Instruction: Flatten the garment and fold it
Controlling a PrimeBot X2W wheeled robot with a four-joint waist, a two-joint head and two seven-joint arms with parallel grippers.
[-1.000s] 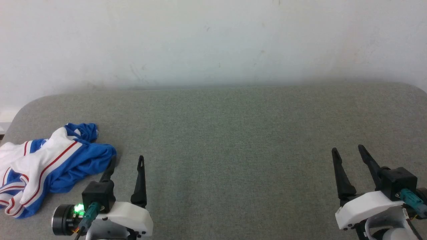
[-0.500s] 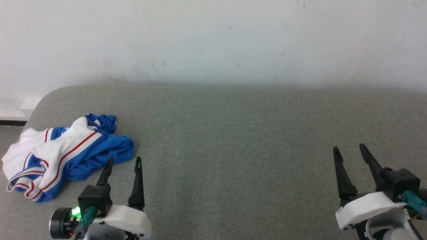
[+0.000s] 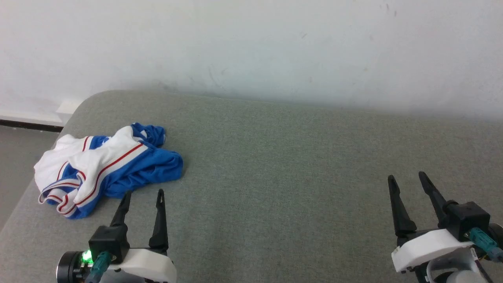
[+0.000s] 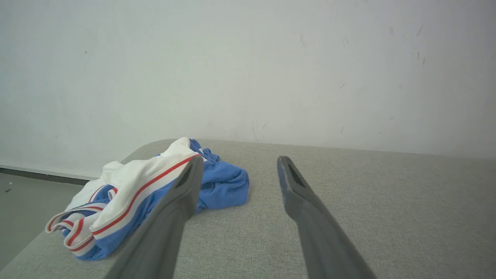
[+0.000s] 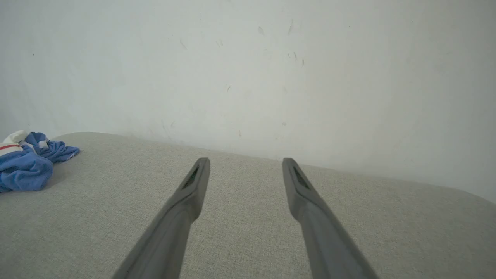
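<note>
The garment [image 3: 114, 165] is lying in a crumpled heap at the left of the head view, close to the left edge of the gray tabletop [image 3: 275, 165]. Blue, white and red stripes are all bunched up together. I think I am getting ready to grab it so I can spread it out flat. To do that well, I am thinking I should go for an edge, like the stripy trim at the lower left of the heap, and not the fat middle of the lump. I am hoping to pinch just one layer, then drag it toward the big bare middle of the tabletop, where there is room. The heap is sitting near the edge, so a push the wrong way might send it down to the floor [image 3: 15, 157]. My left jaws are waiting at the lower left of the head view, wide open and holding nothing. The left fingers [image 3: 159, 216] are pointing up the picture, and their tips are hanging just below the blue part, not touching it as far as I can tell. My right jaws are resting at the lower right, well apart from the garment. The right fingers [image 3: 397, 208] are spread open too, holding nothing and leaning a little to the upper left.
</note>
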